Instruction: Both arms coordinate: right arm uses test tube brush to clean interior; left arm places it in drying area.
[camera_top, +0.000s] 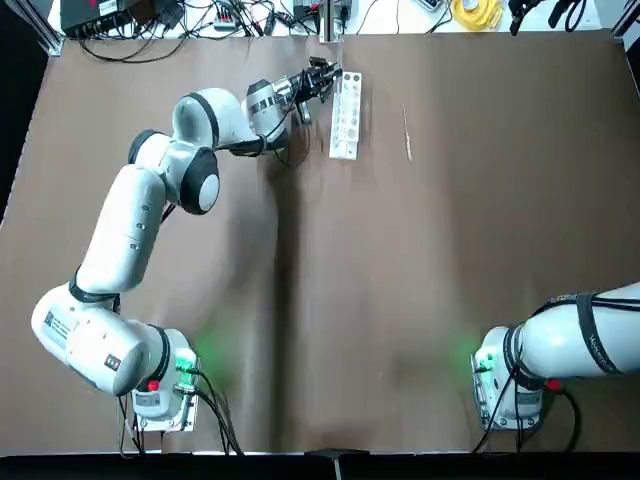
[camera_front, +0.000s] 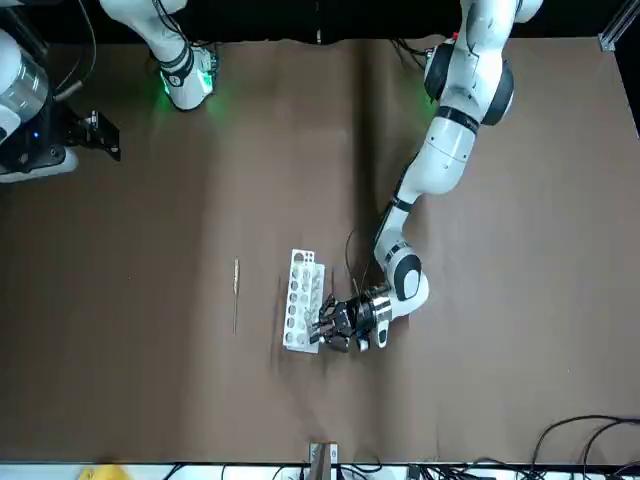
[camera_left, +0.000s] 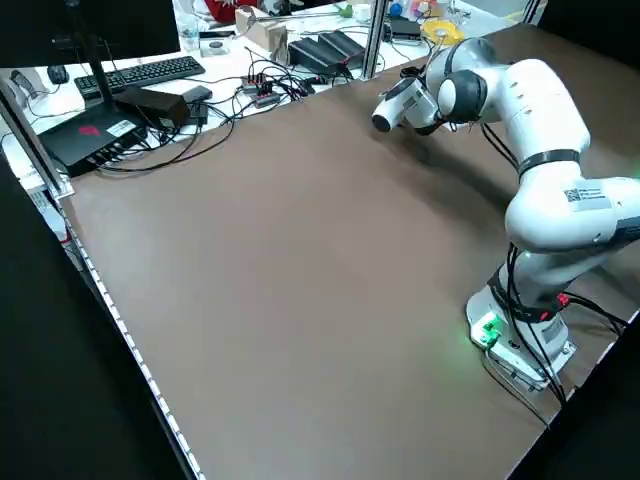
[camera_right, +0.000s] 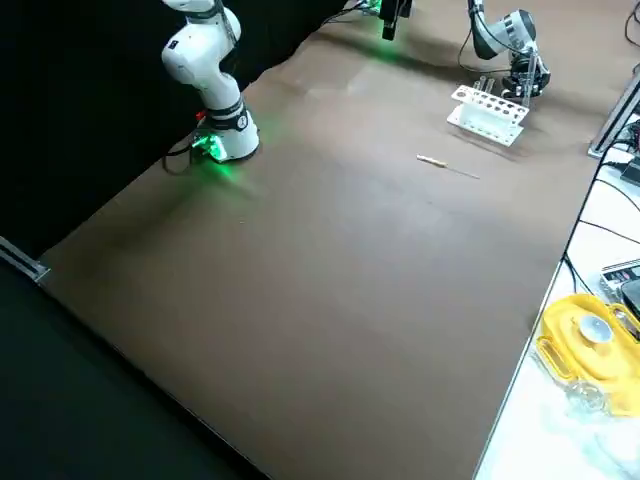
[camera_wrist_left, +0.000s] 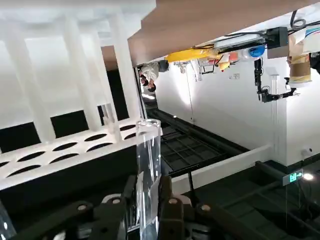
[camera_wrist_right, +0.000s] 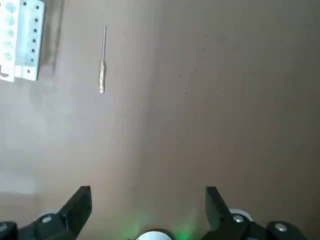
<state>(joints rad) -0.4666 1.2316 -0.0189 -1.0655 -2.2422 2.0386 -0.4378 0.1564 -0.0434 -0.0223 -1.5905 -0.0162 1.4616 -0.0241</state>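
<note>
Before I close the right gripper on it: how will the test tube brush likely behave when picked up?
The test tube brush will probably stay fairly stiff, since its thin stem lies straight. It looks light, being so slender. It may roll or swivel if nudged, as it lies loose on the table.

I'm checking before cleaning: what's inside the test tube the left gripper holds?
Nothing shows in the test tube's exposed stretch; the left gripper partly covers the rest, so I can't tell there.
</note>
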